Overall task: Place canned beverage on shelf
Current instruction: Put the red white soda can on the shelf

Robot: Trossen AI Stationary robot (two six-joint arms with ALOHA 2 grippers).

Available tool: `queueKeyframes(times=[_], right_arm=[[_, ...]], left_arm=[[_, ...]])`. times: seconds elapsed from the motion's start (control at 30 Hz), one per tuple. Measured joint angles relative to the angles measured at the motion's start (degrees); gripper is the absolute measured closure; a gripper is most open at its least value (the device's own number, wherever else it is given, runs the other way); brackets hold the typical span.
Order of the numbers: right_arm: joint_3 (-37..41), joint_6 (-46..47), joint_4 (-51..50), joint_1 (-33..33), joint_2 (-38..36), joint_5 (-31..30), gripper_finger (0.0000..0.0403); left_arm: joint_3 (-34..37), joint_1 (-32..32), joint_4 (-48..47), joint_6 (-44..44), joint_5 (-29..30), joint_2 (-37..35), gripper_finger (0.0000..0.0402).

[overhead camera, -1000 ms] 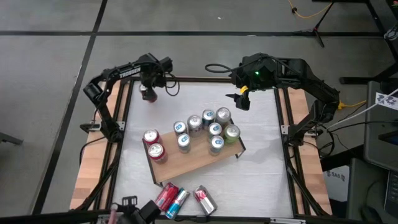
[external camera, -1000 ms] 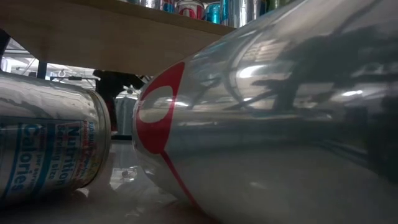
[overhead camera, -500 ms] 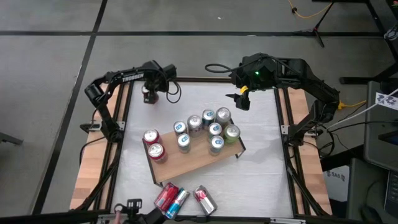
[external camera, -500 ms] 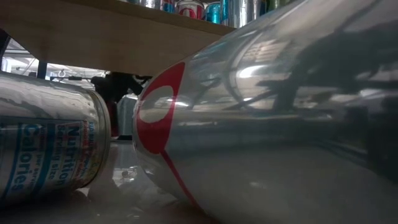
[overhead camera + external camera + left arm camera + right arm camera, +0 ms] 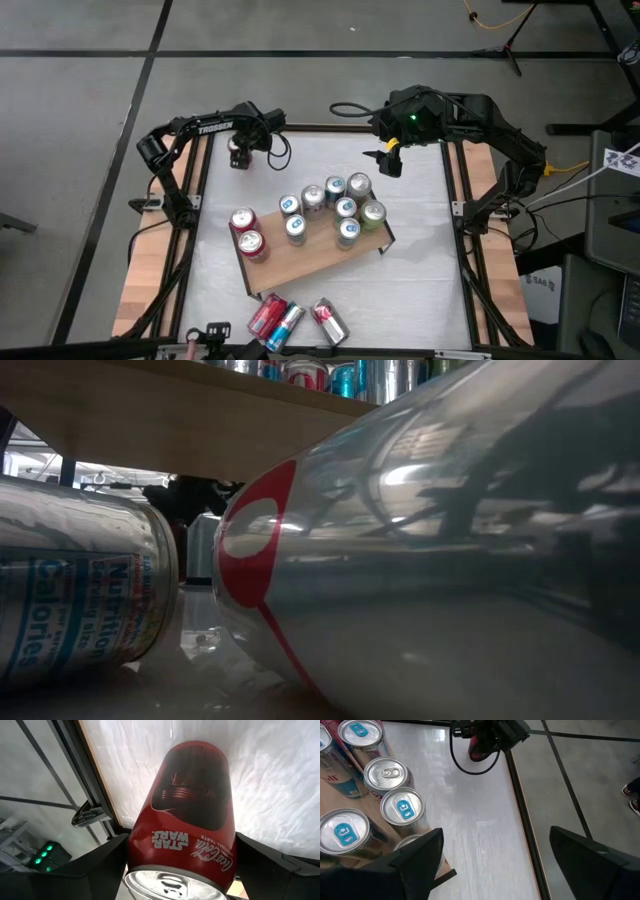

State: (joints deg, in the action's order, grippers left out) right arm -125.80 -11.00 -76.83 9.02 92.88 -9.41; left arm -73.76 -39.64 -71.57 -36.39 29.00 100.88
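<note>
At the table's (image 5: 420,290) far left corner, the left gripper (image 5: 238,152) straddles a red can (image 5: 187,810), one finger on each side; whether they clamp it or have let go, I cannot tell. Since a second ago this gripper has barely moved. A loose hold could tip the can off the edge. The shelf (image 5: 320,258) sits mid-table carrying ten cans; three more lie at the near edge. The right gripper (image 5: 392,160) waits at the far edge, fingers apart, unchanged.
</note>
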Motion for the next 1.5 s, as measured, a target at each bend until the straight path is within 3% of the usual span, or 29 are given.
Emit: queueKeyframes(times=[0.87, 1.23, 1.5], right_arm=[[0.00, 0.00, -0.03, 0.02, 0.00, 0.00, 0.0047], [0.00, 0.00, -0.03, 0.00, 0.00, 0.00, 0.0047], [0.00, 0.00, -0.03, 0.00, 0.00, 0.00, 0.0047]], left_arm=[[0.00, -0.02, 0.53, 1.49, 0.04, 0.04, 0.0071], [0.07, 0.05, 2.03, 1.84, -3.42, 0.11, 0.0007], [0.07, 0.48, 2.01, 4.51, -3.52, -0.03, 0.0010]])
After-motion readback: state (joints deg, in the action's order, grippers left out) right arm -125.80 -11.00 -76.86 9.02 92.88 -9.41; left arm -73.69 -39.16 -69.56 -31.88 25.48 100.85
